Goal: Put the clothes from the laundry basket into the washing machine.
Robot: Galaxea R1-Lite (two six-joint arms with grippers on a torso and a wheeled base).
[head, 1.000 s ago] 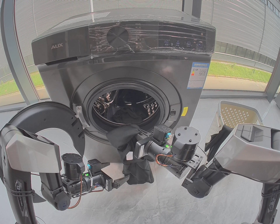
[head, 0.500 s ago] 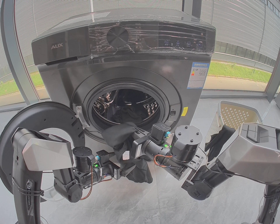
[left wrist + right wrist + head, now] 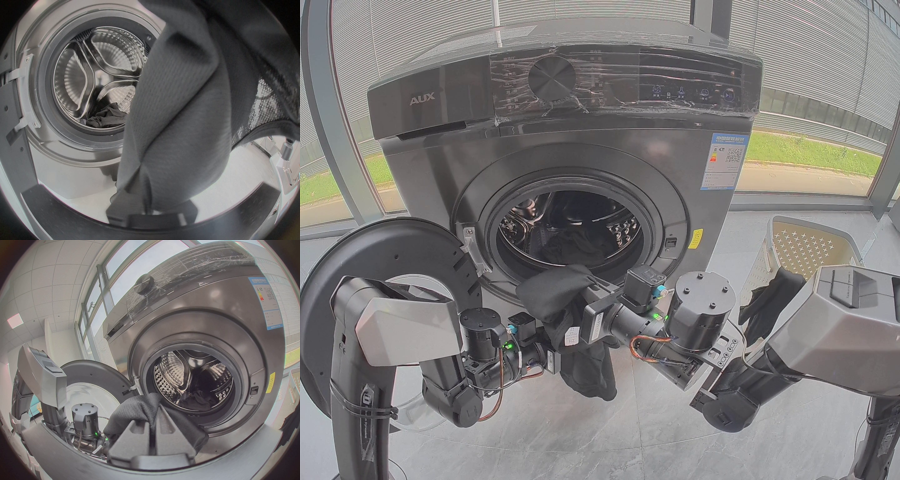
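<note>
Right gripper [image 3: 152, 419] fingers pressed together, black cloth [image 3: 137, 410] pinched between them and bunched over the tips. Straight past the fingertips: washer [image 3: 200, 318], door [image 3: 93, 377] swung wide open, drum [image 3: 175, 371] mouth just beyond the cloth. Dark clothes [image 3: 195, 402] lie on the drum floor, farther in than the tips. Left arm [image 3: 82, 419] sits close beside the fingers, on the door side.
</note>
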